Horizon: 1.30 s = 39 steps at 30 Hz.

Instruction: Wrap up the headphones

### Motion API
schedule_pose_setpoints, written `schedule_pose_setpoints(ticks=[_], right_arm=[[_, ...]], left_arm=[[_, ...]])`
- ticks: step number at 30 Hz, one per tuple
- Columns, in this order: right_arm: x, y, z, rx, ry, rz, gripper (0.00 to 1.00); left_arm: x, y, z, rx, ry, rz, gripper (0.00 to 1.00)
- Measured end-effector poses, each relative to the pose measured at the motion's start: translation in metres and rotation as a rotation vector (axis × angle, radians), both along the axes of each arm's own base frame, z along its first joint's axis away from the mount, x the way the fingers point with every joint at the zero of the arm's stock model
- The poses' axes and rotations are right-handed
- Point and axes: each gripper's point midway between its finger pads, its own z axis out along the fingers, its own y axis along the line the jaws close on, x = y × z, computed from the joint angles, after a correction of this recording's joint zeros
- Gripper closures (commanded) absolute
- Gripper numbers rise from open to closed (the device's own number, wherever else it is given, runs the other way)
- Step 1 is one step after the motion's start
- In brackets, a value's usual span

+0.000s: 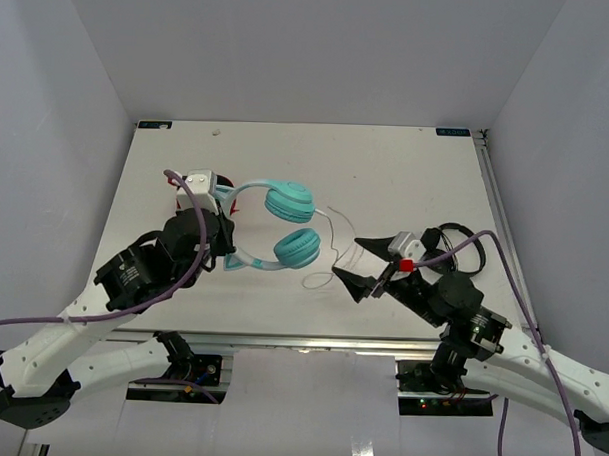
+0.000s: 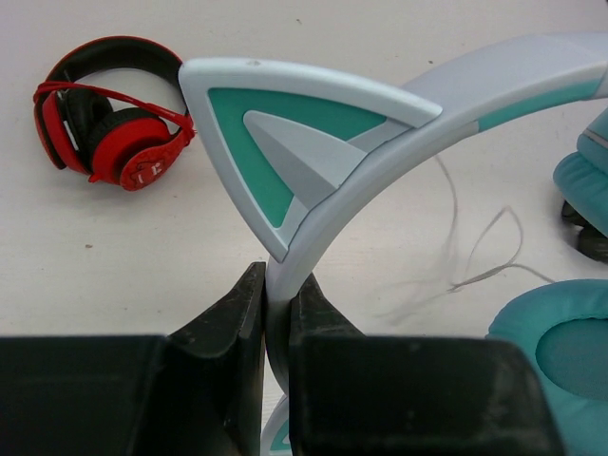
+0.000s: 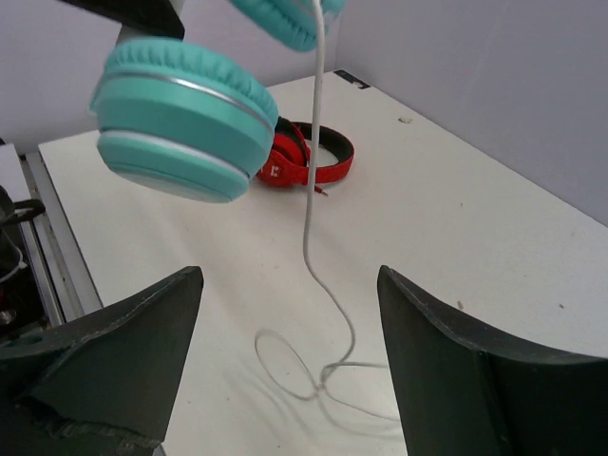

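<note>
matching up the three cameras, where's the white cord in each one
Top view: the white cord lies near the centre, just right of a teal ear cup.
Left wrist: thin and blurred, right of centre, above an ear cup.
Right wrist: hangs down the middle and coils near the bottom.
Shared landmark: a teal ear cup beside the cord in every view.

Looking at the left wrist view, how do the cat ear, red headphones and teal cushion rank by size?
1. cat ear, largest, though nearest the camera.
2. red headphones.
3. teal cushion, cut off by the frame, so its rank is unsure.
</note>
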Motion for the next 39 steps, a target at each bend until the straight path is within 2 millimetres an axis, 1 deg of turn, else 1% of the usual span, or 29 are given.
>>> schedule_pose_setpoints(ticks=[5, 6, 8, 11, 13, 15, 18, 23, 26, 28, 31, 36, 39], right_arm=[[0.003, 0.020, -0.030, -0.120, 0.003, 0.059, 0.21], [0.004, 0.022, -0.032, -0.129, 0.000, 0.070, 0.21], [0.005, 0.026, -0.033, -0.133, -0.013, 0.094, 0.22], [0.003, 0.034, -0.026, -0.110, -0.049, 0.148, 0.24], [0.002, 0.041, -0.026, -0.108, -0.063, 0.182, 0.25], [0.001, 0.048, -0.029, -0.113, -0.067, 0.211, 0.26], [-0.002, 0.057, -0.036, -0.121, -0.061, 0.252, 0.31], [-0.004, 0.065, -0.046, -0.115, -0.049, 0.292, 0.38], [-0.005, 0.068, -0.060, -0.120, -0.031, 0.307, 0.40], [-0.004, 0.070, -0.071, -0.135, -0.007, 0.310, 0.42], [0.000, 0.073, -0.082, -0.150, 0.023, 0.305, 0.45], [0.015, 0.075, -0.102, -0.176, 0.076, 0.256, 0.48], [0.026, 0.072, -0.110, -0.186, 0.107, 0.213, 0.48]], left_arm=[[-0.010, -0.001, 0.006, -0.015, 0.007, -0.062, 1.00], [-0.013, -0.002, 0.007, -0.017, 0.010, -0.076, 1.00], [-0.017, -0.003, 0.010, -0.023, 0.014, -0.104, 1.00], [-0.023, -0.004, 0.016, -0.040, 0.010, -0.139, 1.00], [-0.026, -0.003, 0.021, -0.053, 0.002, -0.152, 1.00], [-0.029, -0.002, 0.026, -0.064, -0.007, -0.162, 1.00], [-0.031, 0.000, 0.032, -0.077, -0.019, -0.168, 1.00], [-0.032, 0.000, 0.042, -0.095, -0.036, -0.171, 1.00], [-0.031, 0.002, 0.057, -0.117, -0.062, -0.161, 1.00], [-0.031, 0.005, 0.071, -0.140, -0.089, -0.151, 1.00], [-0.032, 0.009, 0.098, -0.193, -0.141, -0.139, 1.00], [-0.036, 0.018, 0.136, -0.267, -0.212, -0.127, 1.00], [-0.036, 0.025, 0.150, -0.286, -0.240, -0.102, 1.00]])
